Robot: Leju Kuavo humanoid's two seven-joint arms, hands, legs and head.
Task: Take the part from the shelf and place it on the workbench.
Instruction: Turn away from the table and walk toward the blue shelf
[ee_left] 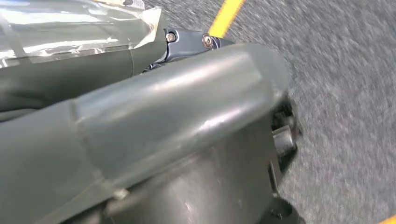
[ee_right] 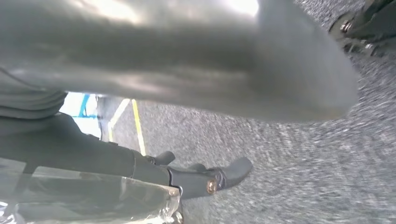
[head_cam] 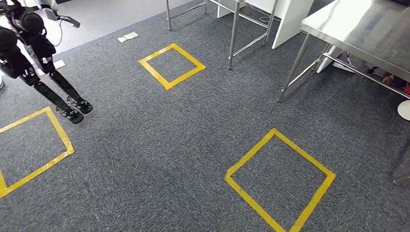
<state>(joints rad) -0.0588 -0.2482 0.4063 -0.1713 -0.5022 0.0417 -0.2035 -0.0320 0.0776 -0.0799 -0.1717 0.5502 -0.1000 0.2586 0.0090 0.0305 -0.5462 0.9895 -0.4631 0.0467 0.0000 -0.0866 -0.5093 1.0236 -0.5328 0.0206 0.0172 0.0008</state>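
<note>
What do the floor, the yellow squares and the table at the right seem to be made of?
Floor: likely carpet, grey with a speckled, woven-looking, matte surface. Yellow squares: probably adhesive tape, flat narrow strips with a slight sheen, stuck on the carpet. Table: apparently stainless steel, a brushed silver top that reflects light, on thin shiny metal legs.

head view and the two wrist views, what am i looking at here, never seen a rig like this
This is a walking humanoid robot with three cameras. The wide picture is from its head, looking down at the grey carpet. On it are squares of yellow tape, a steel table stands at the right, and another robot stands far left. The other two pictures come from cameras at the wrists, so they are turned and blurred. One shows the left robot hand, whose thick grey thumb blocks the view, so I cannot tell if it holds anything. The other shows the right robot hand, with bare carpet between the thumb and the dark fingers, so it seems empty.
</note>
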